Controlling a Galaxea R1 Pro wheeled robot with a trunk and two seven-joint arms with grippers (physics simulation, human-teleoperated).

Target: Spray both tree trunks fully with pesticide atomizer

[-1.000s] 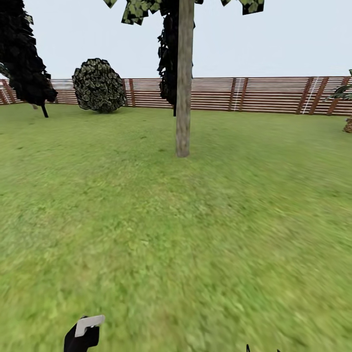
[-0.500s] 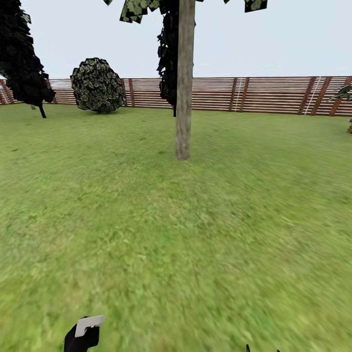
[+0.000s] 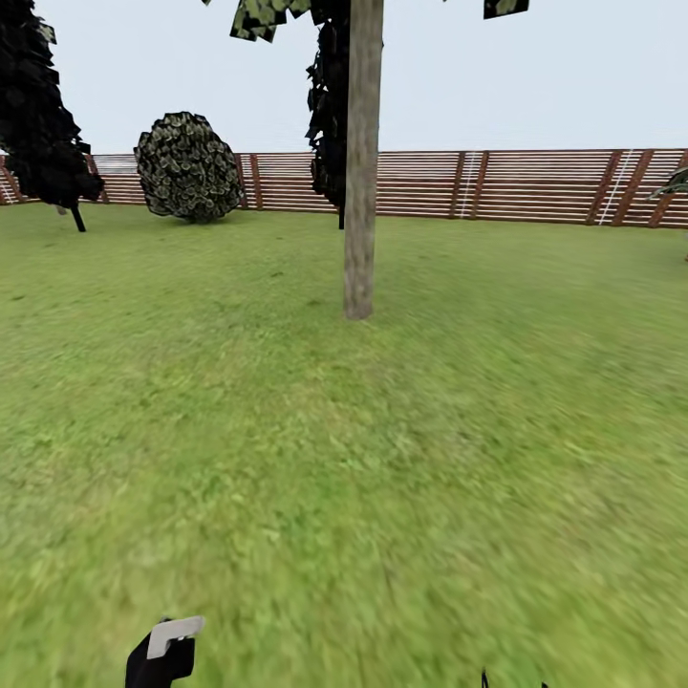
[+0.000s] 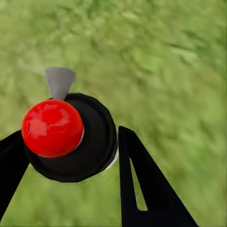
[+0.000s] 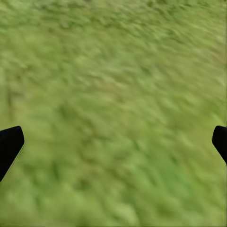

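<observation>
One atomizer (image 4: 66, 137) pinched in left jaws | right jaws spread | tree trunk (image 3: 362, 162) ahead

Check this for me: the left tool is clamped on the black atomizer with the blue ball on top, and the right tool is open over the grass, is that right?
One detail is off: the ball on top of the black atomizer is red, not blue, as the left wrist view shows. The rest stands: the left tool is clamped on it, and the right tool is open over the green grass.
</observation>
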